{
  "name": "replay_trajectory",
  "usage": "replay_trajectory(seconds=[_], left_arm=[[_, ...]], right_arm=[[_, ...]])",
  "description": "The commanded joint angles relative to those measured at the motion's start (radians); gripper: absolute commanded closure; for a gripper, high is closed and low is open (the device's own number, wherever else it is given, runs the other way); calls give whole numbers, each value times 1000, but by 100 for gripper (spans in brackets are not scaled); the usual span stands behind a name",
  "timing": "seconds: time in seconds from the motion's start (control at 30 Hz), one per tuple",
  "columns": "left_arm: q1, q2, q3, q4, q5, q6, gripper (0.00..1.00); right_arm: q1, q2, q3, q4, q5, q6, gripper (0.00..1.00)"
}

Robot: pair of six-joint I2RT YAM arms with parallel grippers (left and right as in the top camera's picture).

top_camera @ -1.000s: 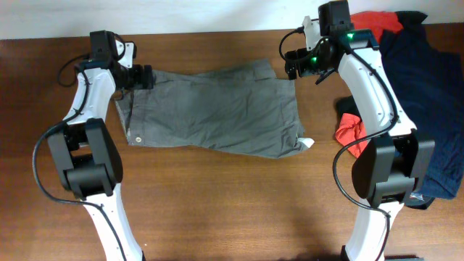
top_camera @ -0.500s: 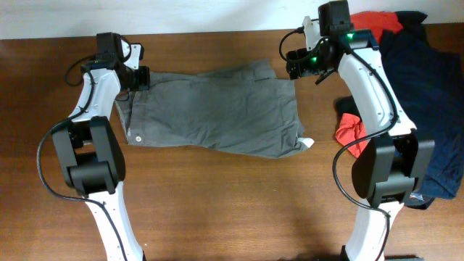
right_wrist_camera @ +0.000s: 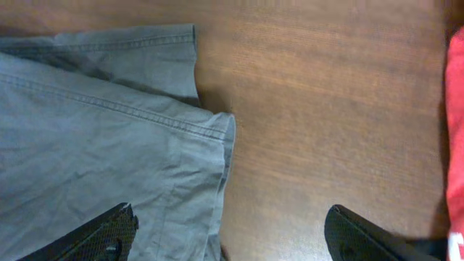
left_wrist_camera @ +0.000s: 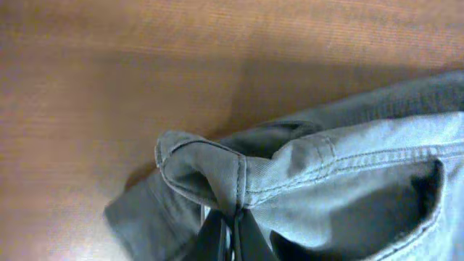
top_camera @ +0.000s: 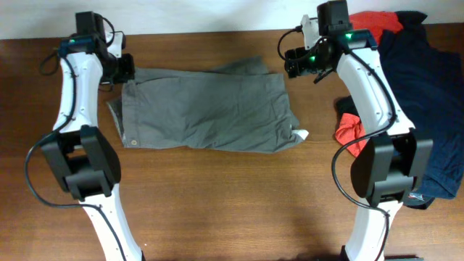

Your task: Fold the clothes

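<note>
— On the table [top_camera: 217, 203], the shorts [top_camera: 206, 109] are lying spread out. Who is holding them?
— Only the left gripper [left_wrist_camera: 230, 221] is pinching a bunched corner. The right gripper [right_wrist_camera: 230, 232] is hovering, jaws wide, over the hem. They're probably limp, light cotton, so grip the corners.

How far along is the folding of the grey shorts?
Done: nothing is folded yet; the grey shorts lie spread out. In hand: the left hand is shut on a waistband corner, and the open right hand hovers over a leg hem. Left: every fold.
</note>
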Motion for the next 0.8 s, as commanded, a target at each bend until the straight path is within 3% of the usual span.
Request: replay_trajectory(seconds=[0.0,0.33,0.67,0.77], left_arm=[[8,-53,24,-72,-63,-21,100],[8,-49,17,-102,-101,-25,99],[8,-49,17,-109,-101,-24,99],[8,-49,17,-114,-101,-24,99]], right_arm=[[36,63,14,35,-22,4,14],[80,188,14,165,0,4,20],[82,272,14,222,36,32,46],[82,286,14,236,35,36,50]])
